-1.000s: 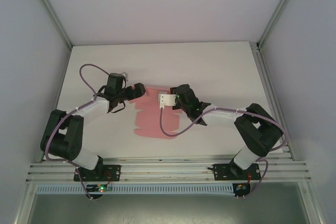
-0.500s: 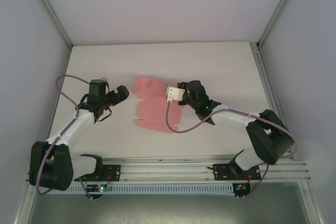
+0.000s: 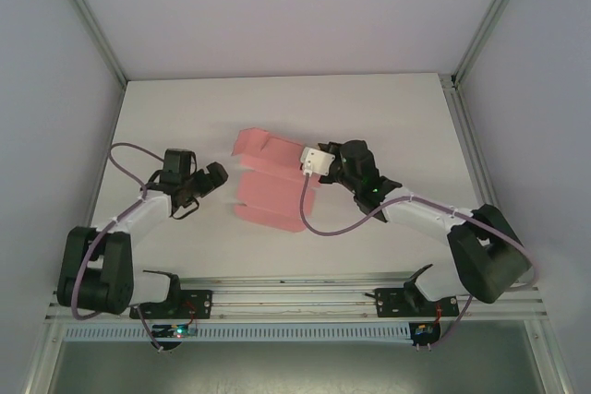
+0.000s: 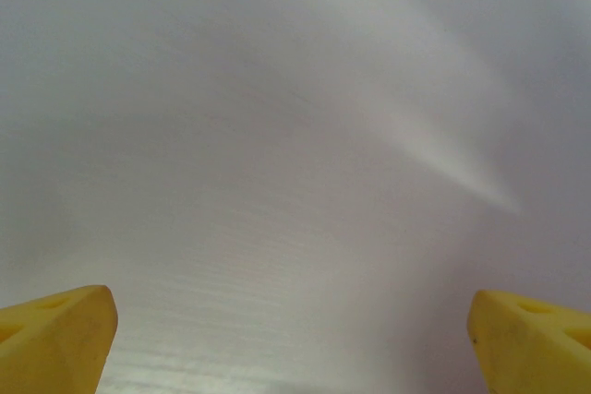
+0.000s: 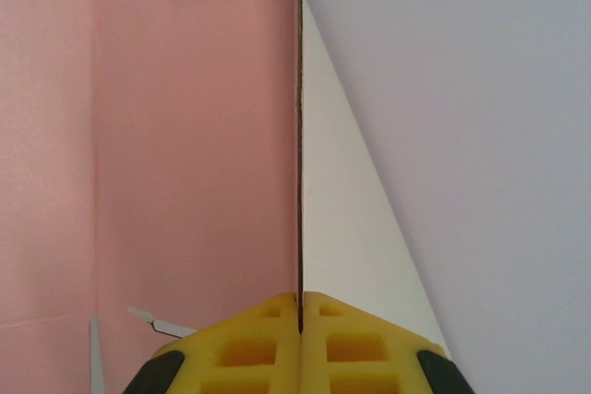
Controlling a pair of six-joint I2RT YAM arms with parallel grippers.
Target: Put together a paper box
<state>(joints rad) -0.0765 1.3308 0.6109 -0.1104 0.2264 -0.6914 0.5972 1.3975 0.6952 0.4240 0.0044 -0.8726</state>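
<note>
The paper box is a flat pink die-cut sheet with flaps, lifted at its right side and tilted over the table middle. My right gripper is shut on the sheet's right edge; in the right wrist view the yellow fingers pinch the thin card edge, with the pink sheet spreading to the left. My left gripper hovers a little left of the sheet, apart from it, open; its yellow fingertips stand wide apart over bare table.
The white table is bounded by grey walls and metal frame posts. A slotted rail runs along the near edge by the arm bases. Purple cables loop from both arms.
The right gripper has lifted and carried the pink sheet slightly right and up, tilting it. The left arm has pulled back leftward, away from the sheet.
</note>
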